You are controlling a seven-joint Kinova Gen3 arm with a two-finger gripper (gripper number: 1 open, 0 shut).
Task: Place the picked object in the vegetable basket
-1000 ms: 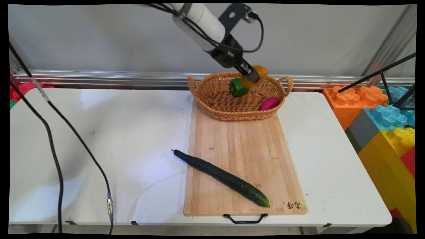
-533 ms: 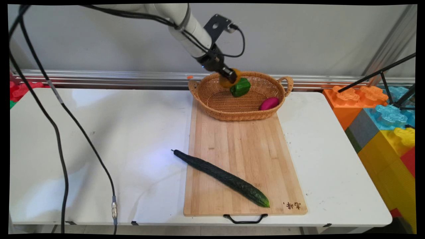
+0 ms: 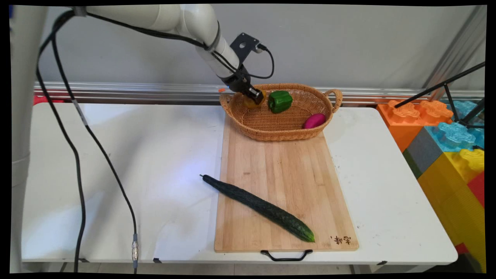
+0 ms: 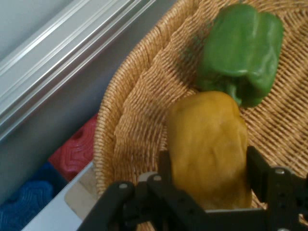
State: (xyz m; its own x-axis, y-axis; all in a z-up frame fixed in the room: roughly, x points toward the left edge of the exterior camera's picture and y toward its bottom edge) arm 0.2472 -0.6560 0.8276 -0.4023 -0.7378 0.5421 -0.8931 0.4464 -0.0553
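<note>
1. Table (image 3: 116,162): white, with a long wooden cutting board (image 3: 285,186) lying on its right half; the board's black handle sits at the near edge

2. Wicker basket (image 3: 271,131): oval, two handles, standing on the far end of the cutting board, next to the wall rail. Coloured foam blocks (image 3: 445,135) stand off the table's right end, well apart from the basket

3. Cucumber (image 3: 257,206): long, dark green, lying aslant across the board's near half, its stem end overhanging onto the table. Nothing touches it, and it lies well apart from the arm

4. Green bell pepper (image 4: 243,50): lying in the basket's far part, just beside the held yellow piece. Contact between the two cannot be settled from either view

5. Magenta vegetable (image 3: 314,120): small and oval, possibly an eggplant, lying against the basket's right inner wall

6. Gripper (image 3: 254,94): low inside the basket's left end, claw clamped on a yellow-orange vegetable (image 4: 209,149). In the hand view a black finger shows on each side of it. Whether its underside touches the weave is hidden

7. Tally as it lies: two vegetables loose in the basket, one yellow piece inside the rim but not let go, cucumber out on the board
</note>
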